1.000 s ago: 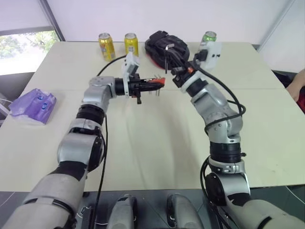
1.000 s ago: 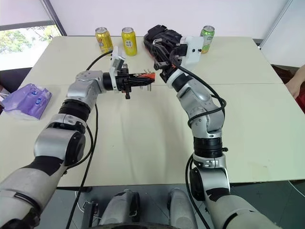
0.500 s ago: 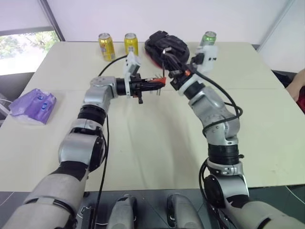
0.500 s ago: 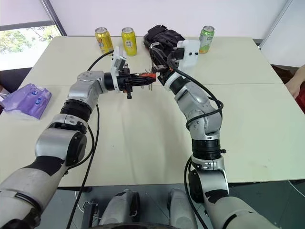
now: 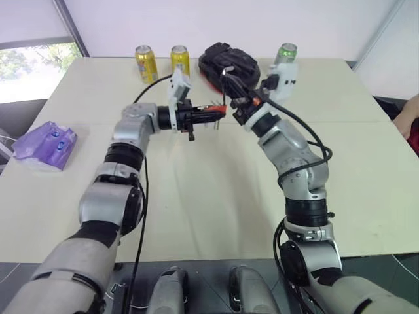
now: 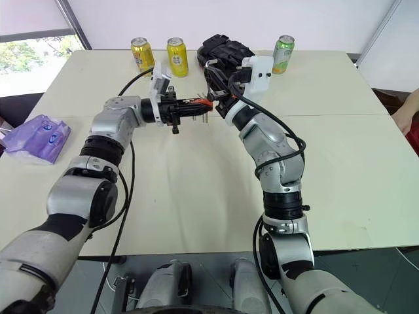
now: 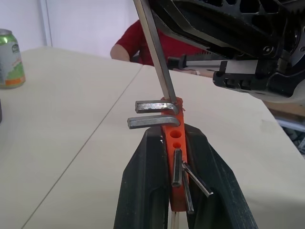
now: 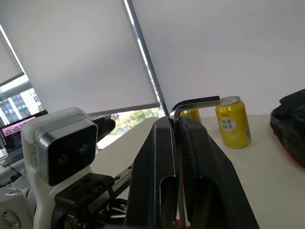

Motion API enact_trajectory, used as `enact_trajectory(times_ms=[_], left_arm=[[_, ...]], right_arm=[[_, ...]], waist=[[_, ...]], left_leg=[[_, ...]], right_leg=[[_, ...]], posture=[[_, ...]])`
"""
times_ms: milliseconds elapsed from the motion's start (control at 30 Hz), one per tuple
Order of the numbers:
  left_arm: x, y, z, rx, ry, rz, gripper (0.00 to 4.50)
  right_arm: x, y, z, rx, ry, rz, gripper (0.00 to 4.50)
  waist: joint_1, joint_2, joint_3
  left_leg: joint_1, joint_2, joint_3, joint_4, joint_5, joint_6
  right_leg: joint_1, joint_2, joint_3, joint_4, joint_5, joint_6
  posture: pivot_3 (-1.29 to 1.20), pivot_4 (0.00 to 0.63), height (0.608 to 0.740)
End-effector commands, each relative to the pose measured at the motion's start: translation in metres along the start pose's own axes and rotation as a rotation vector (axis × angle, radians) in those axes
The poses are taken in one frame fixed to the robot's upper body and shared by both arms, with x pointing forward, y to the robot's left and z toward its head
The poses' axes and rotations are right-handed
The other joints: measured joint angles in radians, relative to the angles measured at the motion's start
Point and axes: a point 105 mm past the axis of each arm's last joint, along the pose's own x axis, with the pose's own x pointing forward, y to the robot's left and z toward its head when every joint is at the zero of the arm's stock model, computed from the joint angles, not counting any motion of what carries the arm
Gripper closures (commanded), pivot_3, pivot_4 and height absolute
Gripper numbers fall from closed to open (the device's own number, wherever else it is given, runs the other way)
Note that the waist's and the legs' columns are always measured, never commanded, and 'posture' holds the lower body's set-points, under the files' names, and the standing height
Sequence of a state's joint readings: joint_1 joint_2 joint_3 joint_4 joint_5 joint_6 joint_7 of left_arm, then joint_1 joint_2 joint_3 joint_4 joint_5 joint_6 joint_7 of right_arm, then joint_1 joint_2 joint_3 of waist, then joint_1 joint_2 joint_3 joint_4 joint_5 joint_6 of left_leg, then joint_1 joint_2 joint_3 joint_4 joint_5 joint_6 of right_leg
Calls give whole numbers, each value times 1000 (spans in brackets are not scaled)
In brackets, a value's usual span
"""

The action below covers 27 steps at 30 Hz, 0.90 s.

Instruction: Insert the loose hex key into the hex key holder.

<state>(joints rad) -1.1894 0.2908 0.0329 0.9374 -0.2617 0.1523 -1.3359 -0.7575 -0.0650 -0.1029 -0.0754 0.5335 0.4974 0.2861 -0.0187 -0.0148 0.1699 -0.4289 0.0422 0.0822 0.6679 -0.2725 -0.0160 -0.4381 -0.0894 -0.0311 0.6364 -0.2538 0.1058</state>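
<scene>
Left wrist view has the left gripper (image 7: 177, 157) clamped on the red hex key holder (image 7: 174, 157), several grey keys in its holes. Above the table (image 5: 216, 190), the right gripper (image 8: 177, 143) pinches the loose hex key (image 7: 155, 52), whose tip meets the holder's top end. On the table: two yellow cans (image 5: 146, 63), one green can (image 5: 286, 52), a black bag (image 5: 226, 62), a purple packet (image 5: 46, 144).
</scene>
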Motion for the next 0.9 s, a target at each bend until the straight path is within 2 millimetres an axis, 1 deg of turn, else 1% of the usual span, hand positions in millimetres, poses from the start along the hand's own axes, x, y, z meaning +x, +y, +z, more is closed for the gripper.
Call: enact_trajectory(times_ms=[33,233,433,733,900], left_arm=[[-3,0,26,52,-78,0,4500],[-1,0,34,30,-123,3,4500],[-2,0,36,28,-134,9,4500],[0,-2,43,33,-152,-9,4500],[-2,-2,40,36,-144,-7,4500]], right_arm=[[0,2,12,-30,-44,12,4466],[-2,-3,8,-34,-39,-10,4466],[-8,-13,15,-40,-72,-63,4466],[-13,-16,7,-66,0,-34,4466],[-14,-17,3,-73,18,-33,4466]], waist=[[0,0,0],[0,0,0],[0,0,0],[0,0,0],[-1,0,0]], left_leg=[[0,0,0,0,0,0],[1,0,0,1,0,0],[2,0,-1,1,0,0],[2,0,-2,2,0,0],[2,0,-2,2,0,0]], right_leg=[[0,0,0,0,0,0],[0,0,0,3,0,0],[0,0,0,6,0,0],[0,0,0,8,0,0],[0,0,0,9,0,0]], posture=[[0,150,739],[0,150,739],[0,150,739],[0,150,739],[0,150,739]])
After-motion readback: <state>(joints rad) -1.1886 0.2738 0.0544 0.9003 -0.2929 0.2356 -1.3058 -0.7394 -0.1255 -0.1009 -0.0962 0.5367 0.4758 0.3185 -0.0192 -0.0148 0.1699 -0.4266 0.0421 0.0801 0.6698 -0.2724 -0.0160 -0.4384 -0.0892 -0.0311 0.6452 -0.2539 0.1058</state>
